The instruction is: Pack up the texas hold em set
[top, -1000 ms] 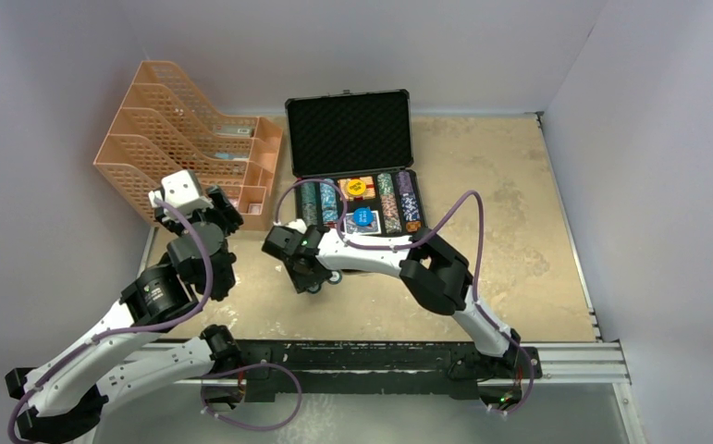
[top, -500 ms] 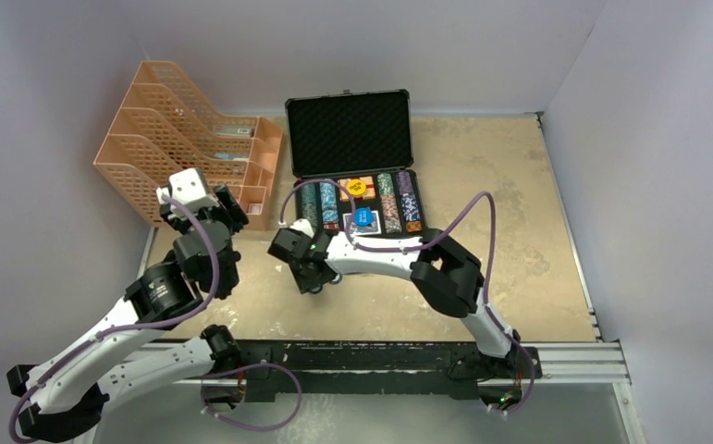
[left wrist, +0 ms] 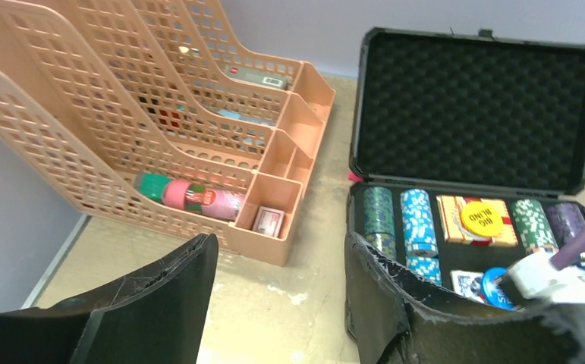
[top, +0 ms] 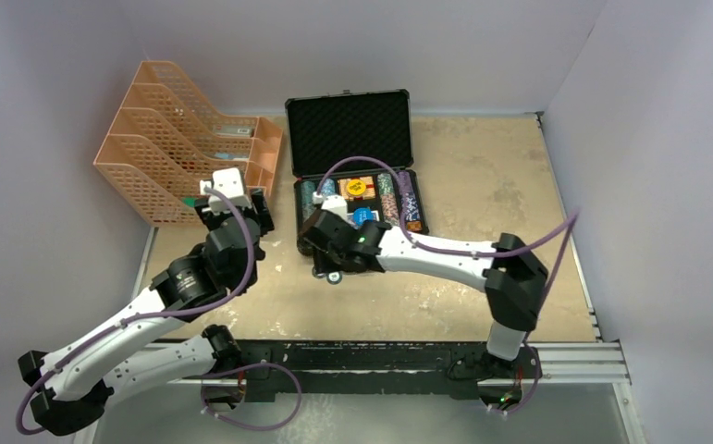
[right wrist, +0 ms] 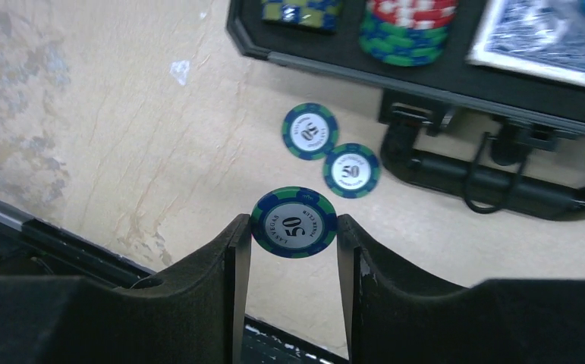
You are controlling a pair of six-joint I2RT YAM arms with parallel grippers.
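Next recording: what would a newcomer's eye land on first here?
The right gripper pinches a blue-green 50 chip by its edges, with two matching chips lying on the table beside the black case. That case stands open, holding chip rows, with an orange mesh organiser to its left.

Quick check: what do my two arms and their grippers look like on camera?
The left arm and right arm have white links, black joints and looping purple cables. The left gripper and right gripper have black flat-faced fingers, frayed at the left's edges.
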